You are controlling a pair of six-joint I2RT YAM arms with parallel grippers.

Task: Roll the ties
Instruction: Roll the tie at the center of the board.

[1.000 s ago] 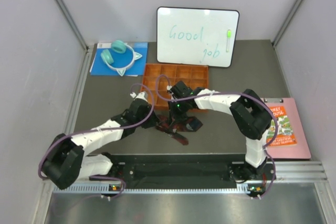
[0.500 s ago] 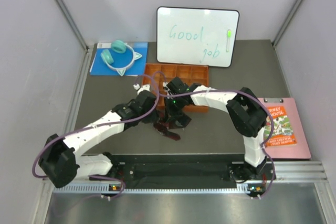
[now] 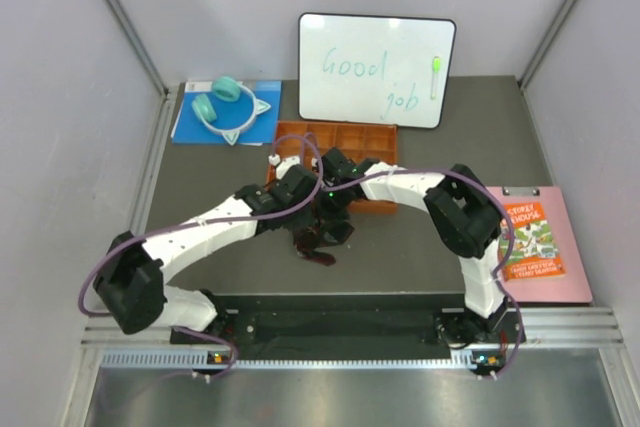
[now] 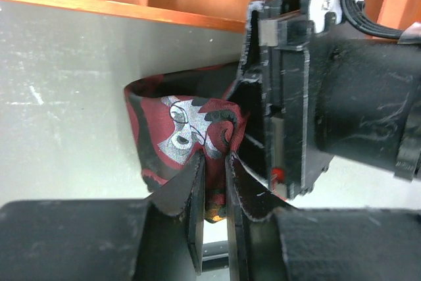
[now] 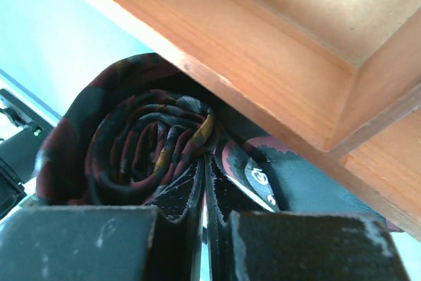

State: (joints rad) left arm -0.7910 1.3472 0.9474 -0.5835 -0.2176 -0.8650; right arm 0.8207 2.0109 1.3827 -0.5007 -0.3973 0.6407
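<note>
A dark maroon tie with black and silver pattern is partly coiled, hanging just in front of the orange compartment tray. My left gripper is shut on a fold of the tie, with fabric pinched between its fingertips. My right gripper meets it from the other side. In the right wrist view the rolled coil sits at the fingertips, which are shut on a thin layer of cloth under the tray's edge. A short loose tail trails toward the near side.
A whiteboard stands at the back. Teal headphones lie on a blue pad at the back left. A pink clipboard with a booklet lies at the right. The right gripper's body crowds the left wrist view.
The left gripper has moved up, back and slightly right, and the right gripper slightly back and left, up to the tray's front edge. The loose tail has followed and looks shorter.
</note>
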